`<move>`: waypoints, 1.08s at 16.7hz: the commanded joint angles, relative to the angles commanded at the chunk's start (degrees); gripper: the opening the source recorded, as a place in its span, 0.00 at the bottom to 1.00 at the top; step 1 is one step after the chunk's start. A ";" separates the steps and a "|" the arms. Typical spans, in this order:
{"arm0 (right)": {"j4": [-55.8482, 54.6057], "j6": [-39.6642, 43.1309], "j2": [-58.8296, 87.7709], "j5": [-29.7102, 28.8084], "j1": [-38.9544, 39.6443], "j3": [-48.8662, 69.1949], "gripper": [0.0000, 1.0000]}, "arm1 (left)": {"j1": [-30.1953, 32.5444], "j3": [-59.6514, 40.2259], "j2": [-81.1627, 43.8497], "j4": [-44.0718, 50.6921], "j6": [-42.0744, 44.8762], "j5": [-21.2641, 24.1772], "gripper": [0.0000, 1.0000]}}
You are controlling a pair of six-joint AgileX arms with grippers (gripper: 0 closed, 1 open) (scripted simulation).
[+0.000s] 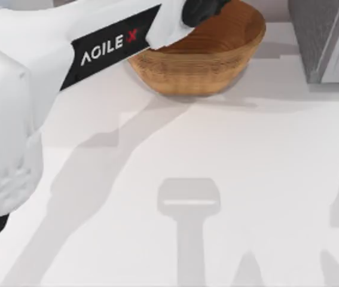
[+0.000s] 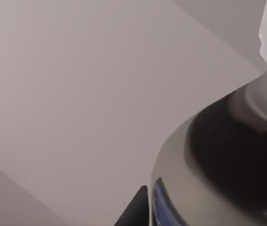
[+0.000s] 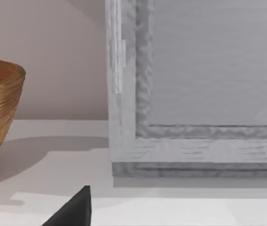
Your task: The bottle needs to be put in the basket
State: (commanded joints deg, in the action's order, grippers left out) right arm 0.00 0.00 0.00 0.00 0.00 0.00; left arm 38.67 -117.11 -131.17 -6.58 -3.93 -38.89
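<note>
My left tool [image 1: 202,11] hangs over the basket [image 1: 217,63], gripping the bottle [image 2: 227,155]; only the release is left. The right tool's state I cannot tell.

Bottle [image 2: 227,160] cropped; basket [image 1: 205,66] partly hidden

A pale surface [image 1: 217,149] carries the basket [image 1: 199,66] at twelve o'clock and a grey block [image 1: 324,42] at two o'clock.

My left arm [image 1: 67,66] stretches diagonally toward the table's far side.
</note>
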 joint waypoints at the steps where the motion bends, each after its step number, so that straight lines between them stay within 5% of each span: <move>1: 0.00 0.00 0.00 0.00 0.00 0.00 1.00 | -0.46 -0.58 -0.71 -0.62 0.04 0.52 0.00; 5: 0.00 0.00 0.00 0.00 0.00 0.00 1.00 | -0.59 -0.71 -0.84 -0.73 0.05 0.65 0.00; 18: 0.00 0.00 0.00 0.00 0.00 0.00 1.00 | -0.59 -0.71 -0.84 -0.73 0.05 0.65 0.98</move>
State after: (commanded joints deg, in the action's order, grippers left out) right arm 0.00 0.00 0.00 0.00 0.00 0.00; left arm 38.08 -117.82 -132.01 -7.31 -3.89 -38.24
